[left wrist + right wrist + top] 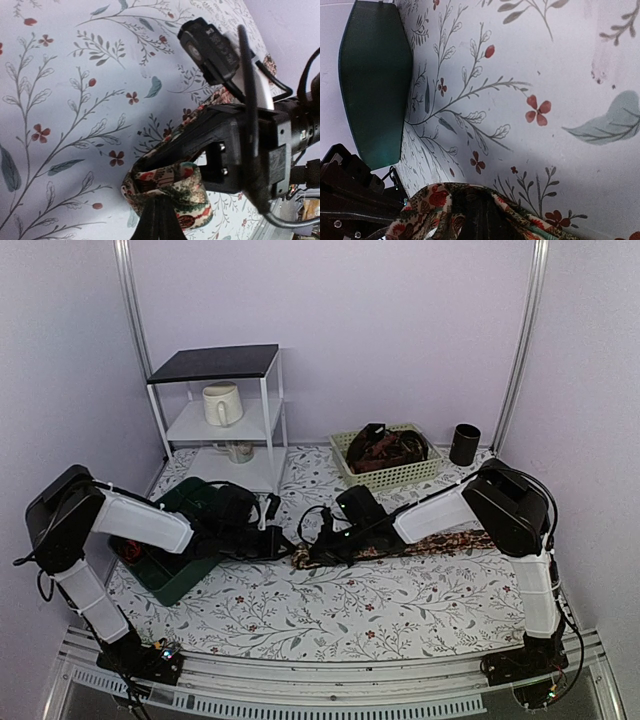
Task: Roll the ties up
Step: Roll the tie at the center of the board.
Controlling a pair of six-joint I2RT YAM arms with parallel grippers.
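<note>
Table w/ white floral-print cloth [400,610]; lilac walls [400,320] behind. Far-left corner: white shelf unit w/ black top [215,362], cream mug [222,404] on it. Far edge: pale green woven basket [395,481] of dark ties [385,448]. Black cylinder cup [464,444] far-right. Dark green bin [170,575] at left edge. Maroon floral fabric tie [450,540] lies mid-table toward the right edge. Left tool [285,545] & right tool [315,552] are both clenched on its centre end.

Surface [400,610]: covered by a white floral-print cloth. Standing on it: dark green plastic bin [165,575], left; white shelf unit with black top [215,365], rear left; pale woven basket [400,478] and black cylindrical cup [464,444], rear right. Long dark floral-patterned fabric necktie [460,540] lies across the middle.
</note>
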